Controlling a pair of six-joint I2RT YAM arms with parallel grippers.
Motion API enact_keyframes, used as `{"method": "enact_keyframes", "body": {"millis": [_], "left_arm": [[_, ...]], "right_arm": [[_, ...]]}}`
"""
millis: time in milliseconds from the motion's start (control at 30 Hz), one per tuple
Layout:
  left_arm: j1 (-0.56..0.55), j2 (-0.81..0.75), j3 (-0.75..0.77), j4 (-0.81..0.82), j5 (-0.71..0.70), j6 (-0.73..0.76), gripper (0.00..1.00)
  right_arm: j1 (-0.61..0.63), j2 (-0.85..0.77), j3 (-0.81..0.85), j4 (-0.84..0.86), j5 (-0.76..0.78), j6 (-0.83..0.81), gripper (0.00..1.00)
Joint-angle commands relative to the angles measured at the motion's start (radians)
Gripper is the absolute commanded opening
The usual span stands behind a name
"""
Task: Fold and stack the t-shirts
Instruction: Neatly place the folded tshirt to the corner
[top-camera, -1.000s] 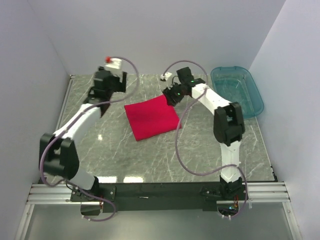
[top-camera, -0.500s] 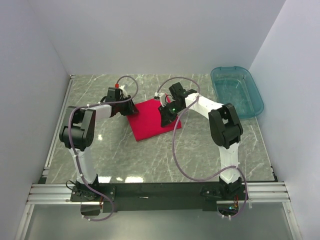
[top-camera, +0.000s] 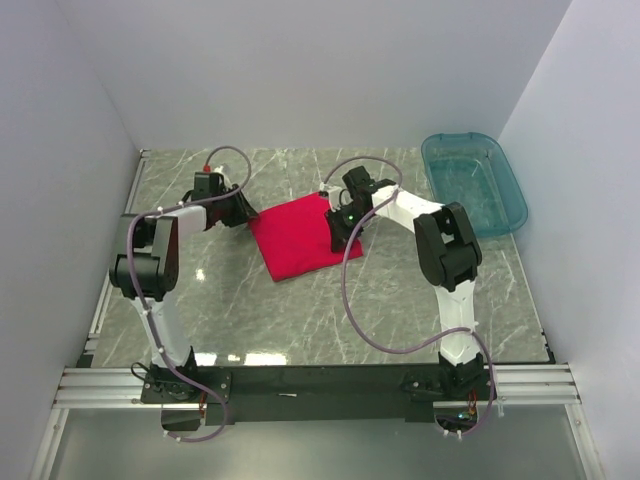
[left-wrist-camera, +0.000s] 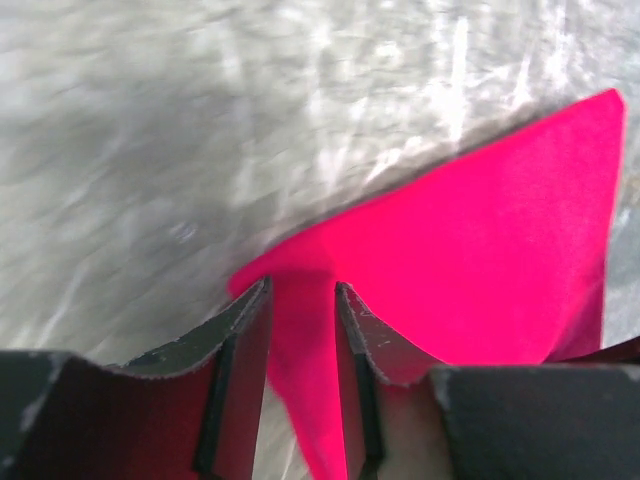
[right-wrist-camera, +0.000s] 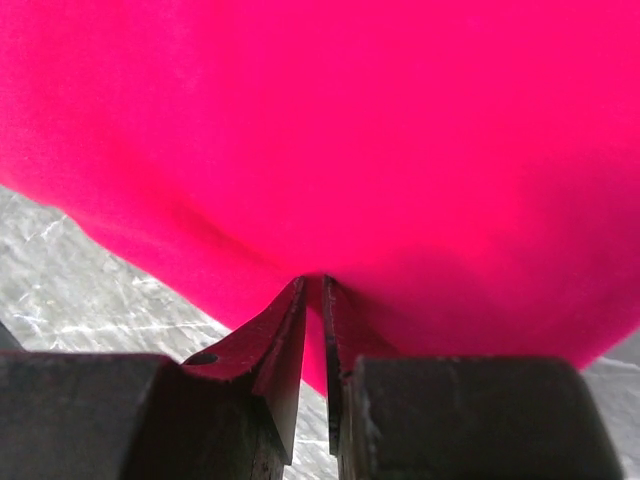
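We see the red t-shirt (top-camera: 300, 238) folded flat on the surface (top-camera: 400, 300), left of the teal bin (top-camera: 475, 190). The left fingers (left-wrist-camera: 240, 350) are parted over its corner farthest from the bin. The right fingers (right-wrist-camera: 272, 340) are nearly together, nipping the bin-side edge. Soft, light and limp, so we'd grab corners or hems.

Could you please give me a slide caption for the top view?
Left claw parted and right claw pinching at opposite sides of a folded red t-shirt; teal bin at far right.

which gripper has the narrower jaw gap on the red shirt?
The right gripper: its jaws nearly meet on the t-shirt edge. The left gripper stands wider, the fabric beneath its jaws.
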Motion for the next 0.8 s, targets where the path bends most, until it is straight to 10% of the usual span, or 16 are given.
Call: {"method": "enact_keyframes", "body": {"millis": [0,233,500,767], "left_arm": [[0.018,-0.152,-0.02,-0.014,-0.086,0.004,0.37],[0.019,-0.506,-0.185,-0.075,-0.039,-0.028,0.49],[-0.046,-0.753,-0.665,0.112,0.063,-0.365,0.67],[-0.124,-0.669,-0.686,0.218,0.008,-0.438,0.7]], "right_arm": [[-0.022,-0.043,0.008,-0.007,0.074,-0.02,0.19],[-0.027,-0.435,-0.091,-0.073,0.0,-0.243,0.32],[-0.076,-0.948,-0.564,0.267,0.013,-0.22,0.98],[-0.25,-1.09,-0.736,0.367,-0.274,-0.132,1.0]]}}
